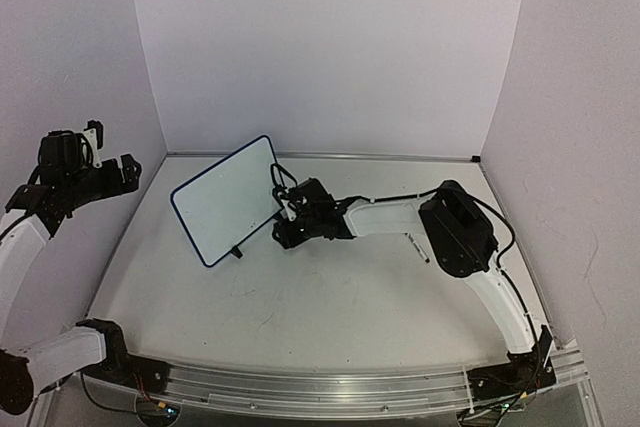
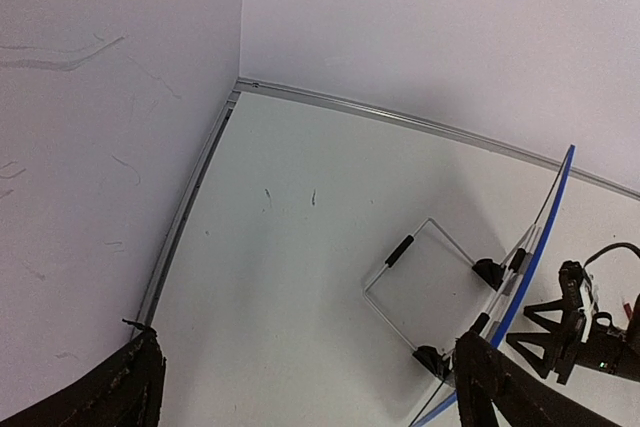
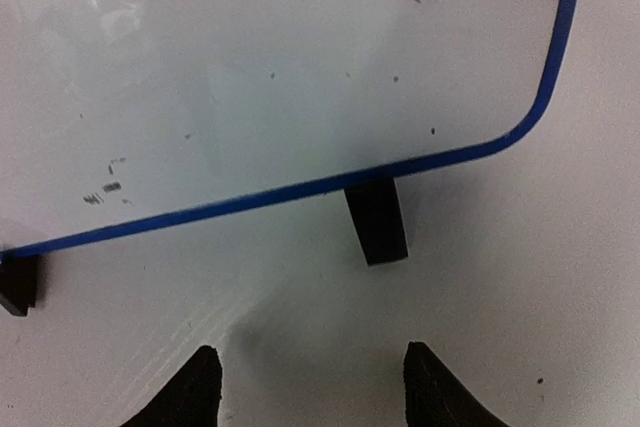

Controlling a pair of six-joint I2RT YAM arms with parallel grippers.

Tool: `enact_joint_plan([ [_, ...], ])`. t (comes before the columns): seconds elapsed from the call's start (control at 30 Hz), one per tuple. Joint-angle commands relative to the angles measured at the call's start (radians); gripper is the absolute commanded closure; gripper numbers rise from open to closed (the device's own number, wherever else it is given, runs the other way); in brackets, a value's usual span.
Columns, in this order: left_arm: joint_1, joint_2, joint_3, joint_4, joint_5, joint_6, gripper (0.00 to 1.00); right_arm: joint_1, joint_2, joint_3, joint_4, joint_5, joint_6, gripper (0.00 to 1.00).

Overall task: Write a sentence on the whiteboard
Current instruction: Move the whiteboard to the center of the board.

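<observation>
Plainly, the whiteboard (image 1: 225, 202) stands tilted on the worktop (image 1: 330, 307), bare of writing, with the jaws of the right arm (image 1: 385, 215) apart and empty near its lower edge. A nudge could topple the light board, since the left arm (image 1: 25, 232), jaws wide apart, hangs well away.

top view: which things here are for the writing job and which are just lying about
For the job: whiteboard, no sentence on it yet; right gripper, open, just in front of its lower rim.
Just there: left gripper, open, raised off to the left; scuffed table.
</observation>
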Motion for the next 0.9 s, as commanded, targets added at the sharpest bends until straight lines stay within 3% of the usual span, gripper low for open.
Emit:
enact_joint_plan([
  [0.0, 0.004, 0.004, 0.001, 0.038, 0.013, 0.012, 0.0, -0.017, 0.073, 0.094, -0.056, 0.005, 0.015, 0.45],
  [0.57, 0.003, -0.001, 0.002, 0.037, 0.016, 0.012, 0.0, -0.044, 0.193, 0.27, -0.145, -0.02, 0.023, 0.5],
  [0.87, 0.004, -0.002, 0.003, 0.036, 0.016, 0.012, 0.0, -0.044, 0.219, 0.323, -0.186, -0.033, 0.014, 0.7],
])
